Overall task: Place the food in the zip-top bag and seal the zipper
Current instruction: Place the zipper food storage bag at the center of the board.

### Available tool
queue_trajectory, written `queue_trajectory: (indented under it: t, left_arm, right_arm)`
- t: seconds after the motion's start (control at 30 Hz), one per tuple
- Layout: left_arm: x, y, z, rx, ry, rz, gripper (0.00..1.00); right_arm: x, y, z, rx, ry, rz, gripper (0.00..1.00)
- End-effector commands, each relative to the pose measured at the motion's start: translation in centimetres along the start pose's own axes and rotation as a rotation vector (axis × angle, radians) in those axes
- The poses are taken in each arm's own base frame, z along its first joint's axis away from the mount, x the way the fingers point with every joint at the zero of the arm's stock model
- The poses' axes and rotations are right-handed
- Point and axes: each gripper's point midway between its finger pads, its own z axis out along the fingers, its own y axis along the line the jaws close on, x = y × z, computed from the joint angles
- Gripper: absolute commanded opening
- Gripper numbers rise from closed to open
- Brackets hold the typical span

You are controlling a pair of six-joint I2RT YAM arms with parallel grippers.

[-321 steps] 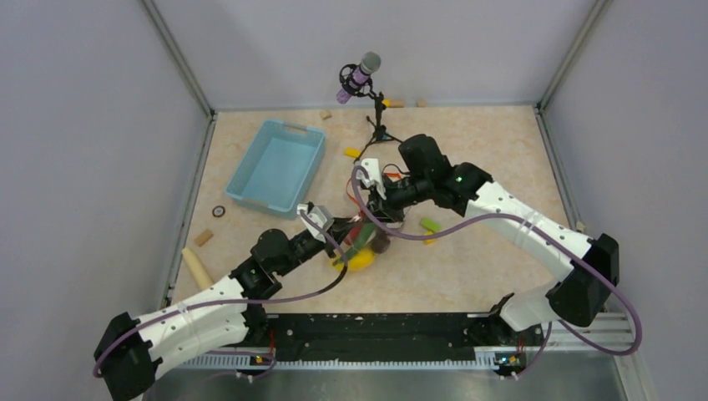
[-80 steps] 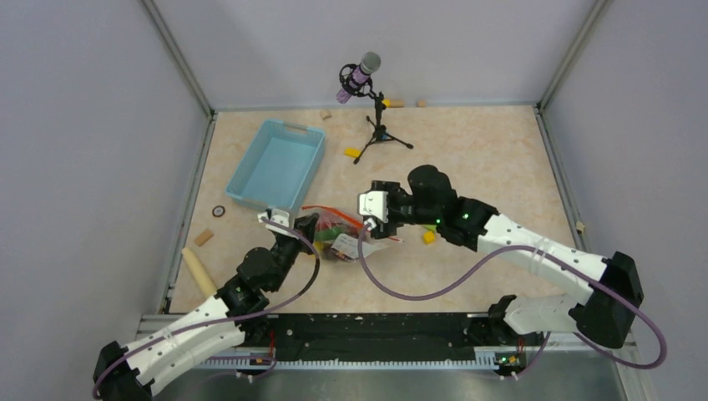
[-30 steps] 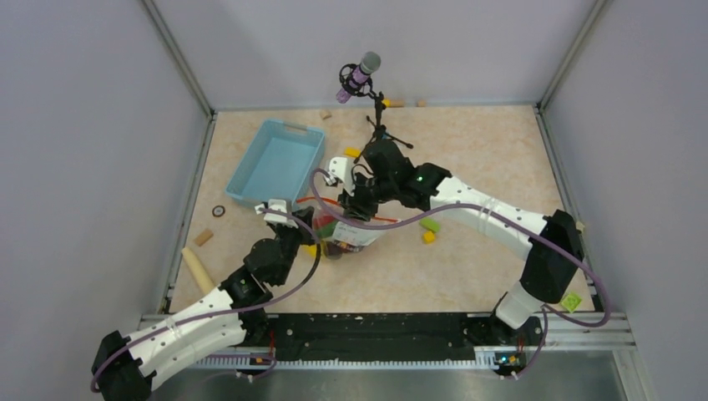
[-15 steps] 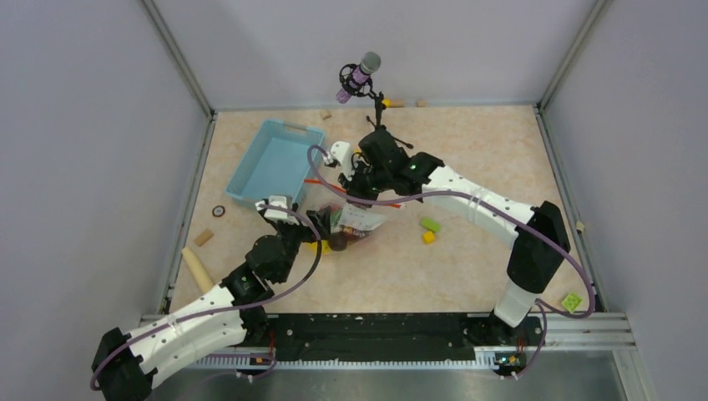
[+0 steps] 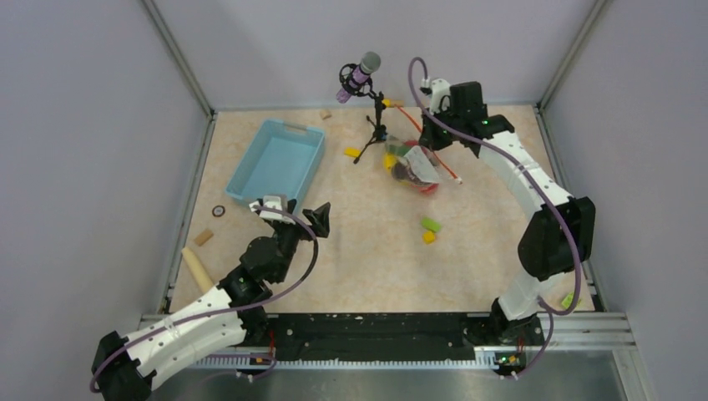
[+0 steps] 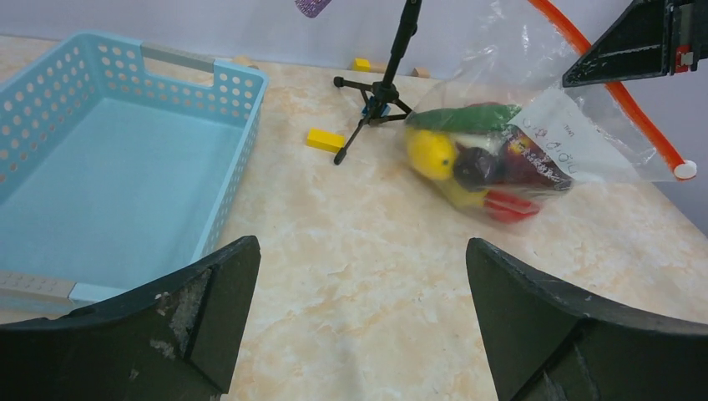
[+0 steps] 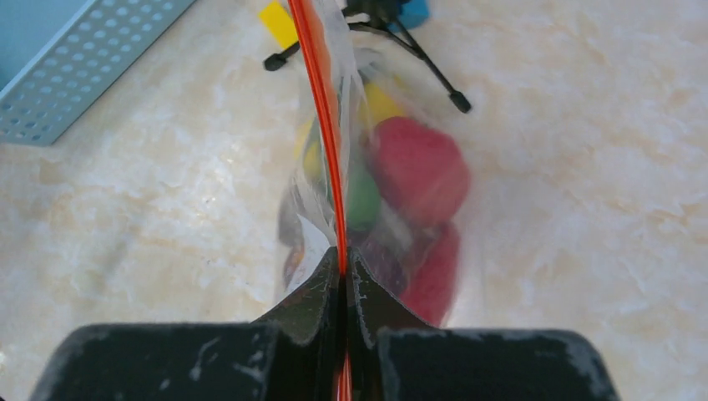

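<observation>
The zip-top bag (image 5: 413, 165) hangs tilted at the back of the table, beside the microphone tripod. The food (image 6: 476, 163) is inside it: yellow, green, dark and red pieces (image 7: 417, 167). My right gripper (image 5: 428, 138) is shut on the zipper (image 7: 321, 109). The orange strip runs straight out between its fingers, pressed flat, and ends in a white tab (image 6: 685, 170). My left gripper (image 5: 320, 219) stands open near the table's middle, apart from the bag. Bare tabletop shows between its fingers (image 6: 209, 309).
A light-blue basket (image 5: 275, 163) sits at the back left. A microphone on a tripod (image 5: 373, 117) stands just left of the bag. Green (image 5: 429, 224) and yellow (image 5: 428, 237) blocks lie mid-table, with another yellow block (image 5: 352, 152) by the tripod. A wooden cylinder (image 5: 194, 269) lies at the left edge.
The left gripper opened and let go of the bag. The right gripper closed on the zipper and carried the bag from the middle to the back right.
</observation>
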Motion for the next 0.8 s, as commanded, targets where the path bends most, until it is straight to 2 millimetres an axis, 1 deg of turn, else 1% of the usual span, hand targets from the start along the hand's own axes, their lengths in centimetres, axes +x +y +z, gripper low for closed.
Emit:
queue_trajectory:
  t: [0.0, 0.03, 0.1, 0.23, 0.3, 0.37, 0.4, 0.43, 0.5, 0.57, 0.6, 0.63, 0.67, 0.7, 0.73, 0.77]
  left_arm:
    - [-1.8, -0.3, 0.4, -0.001, -0.068, -0.018, 0.98]
    - [-1.6, -0.2, 0.4, -0.005, -0.064, -0.016, 0.99]
    - [-1.3, 0.0, 0.4, -0.012, -0.057, -0.012, 0.98]
    - [-0.9, 0.4, 0.4, -0.034, -0.045, -0.005, 0.98]
    - [-0.8, 0.6, 0.4, -0.044, -0.043, -0.004, 0.98]
    - [-1.0, 0.7, 0.3, -0.048, -0.047, -0.005, 0.98]
    - [-1.0, 0.7, 0.3, -0.049, -0.049, -0.003, 0.98]
    - [-1.0, 0.7, 0.3, -0.049, -0.05, -0.002, 0.98]
    - [-1.1, 0.8, 0.3, -0.055, -0.054, 0.0, 0.98]
    - [-1.2, 1.0, 0.4, -0.064, -0.062, 0.001, 0.98]
    - [-1.3, 1.1, 0.4, -0.07, -0.065, 0.003, 0.98]
    - [-1.3, 1.2, 0.4, -0.077, -0.064, 0.006, 0.98]
    - [-1.4, 1.3, 0.4, -0.083, -0.065, 0.005, 0.98]
    - [-1.4, 1.4, 0.4, -0.089, -0.065, 0.005, 0.98]
    - [-1.4, 1.4, 0.4, -0.092, -0.065, 0.005, 0.98]
    - [-1.4, 1.5, 0.4, -0.098, -0.067, 0.001, 0.98]
  right_arm:
    - [-1.6, -5.4, -1.2, 0.036, -0.091, 0.138, 0.0]
    - [-1.2, -7.2, -1.1, 0.07, -0.098, 0.158, 0.0]
    - [0.0, -11.6, -0.9, 0.168, -0.113, 0.265, 0.0]
    - [3.9, -18.8, -0.7, 0.271, -0.09, 0.485, 0.0]
    - [5.8, -22.1, -0.6, 0.324, -0.084, 0.568, 0.04]
    - [8.4, -25.5, -0.6, 0.417, -0.065, 0.633, 0.06]
    - [9.6, -26.8, -0.7, 0.46, -0.047, 0.658, 0.07]
    - [10.7, -27.9, -1.0, 0.49, -0.033, 0.677, 0.12]
    - [11.7, -29.0, -1.2, 0.524, -0.022, 0.687, 0.32]
    - [11.4, -29.7, -1.9, 0.572, -0.036, 0.685, 0.41]
    - [10.7, -29.8, -2.4, 0.58, -0.061, 0.673, 0.47]
    - [10.0, -29.9, -2.9, 0.589, -0.085, 0.667, 0.58]
    - [8.7, -29.9, -4.0, 0.605, -0.127, 0.653, 0.72]
    - [7.9, -29.8, -4.8, 0.618, -0.152, 0.643, 0.81]
    - [7.2, -29.8, -5.9, 0.637, -0.176, 0.635, 0.85]
    - [6.3, -29.6, -6.9, 0.653, -0.201, 0.629, 0.88]
